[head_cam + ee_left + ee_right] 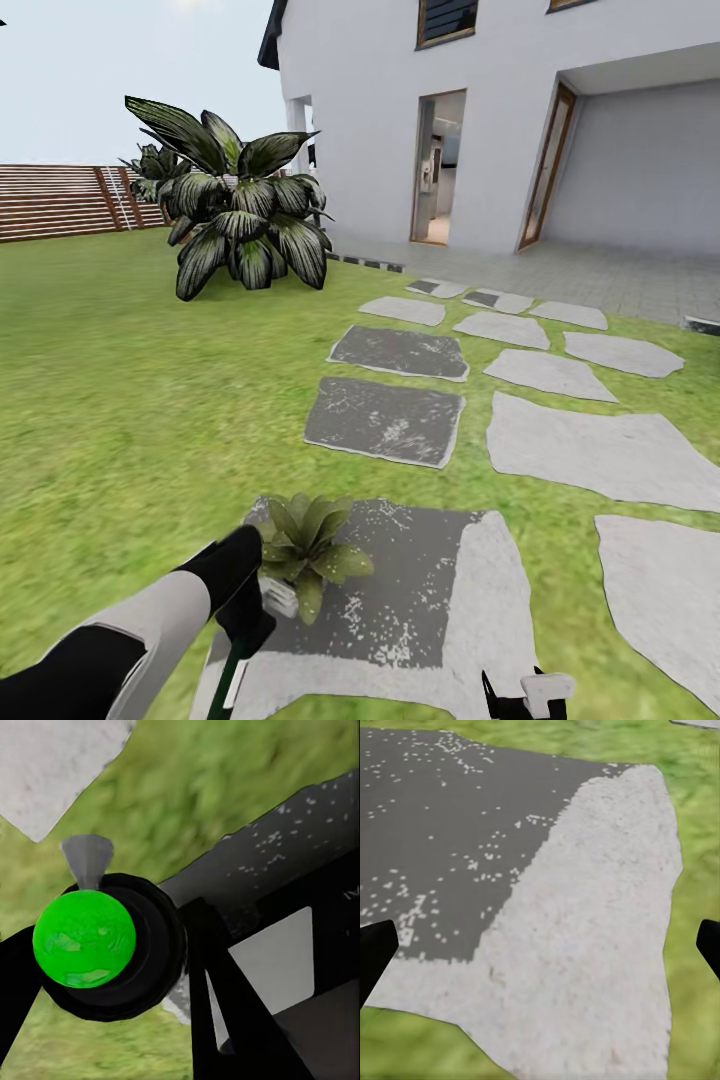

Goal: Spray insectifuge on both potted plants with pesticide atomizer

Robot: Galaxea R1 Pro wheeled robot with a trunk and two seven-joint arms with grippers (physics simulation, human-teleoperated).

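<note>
House: I see a white house (480,120) far ahead and to the right, with an open doorway (438,168) facing the lawn and a paved strip at its foot.
Lawn: the lawn (130,400) fills the left half of my head view and lies open and flat out to the fence.
Fence: a brown slatted fence (60,200) closes the far left edge.
Bush: a big dark broad-leaved bush (240,215) stands far left of the path, well apart from my arms.
Stepping stones: grey stepping stones (590,445) run from near me to the house; the nearest stone (430,600) is half dark, half pale, and shows under my right wrist camera too (585,945).
Open room: grass gaps lie between the stones, and the way ahead along the path is open.
Left arm: my left arm (130,630) reaches in from the near left, its black end just beside the plant.
Potted plant: one small potted plant (305,550), a rosette of pointed green leaves in a pale pot, sits upright at the far left corner of the nearest stone.
Sprayer: the sprayer (97,945) sits between my left gripper's (112,967) black fingers, which are clenched on its round dark body; a bright green dome faces the wrist camera, so its long axis runs away from the lens towards the ground.
Right gripper: my right gripper (540,945) hangs released above the pale half of the stone, fingertips spread wide.
</note>
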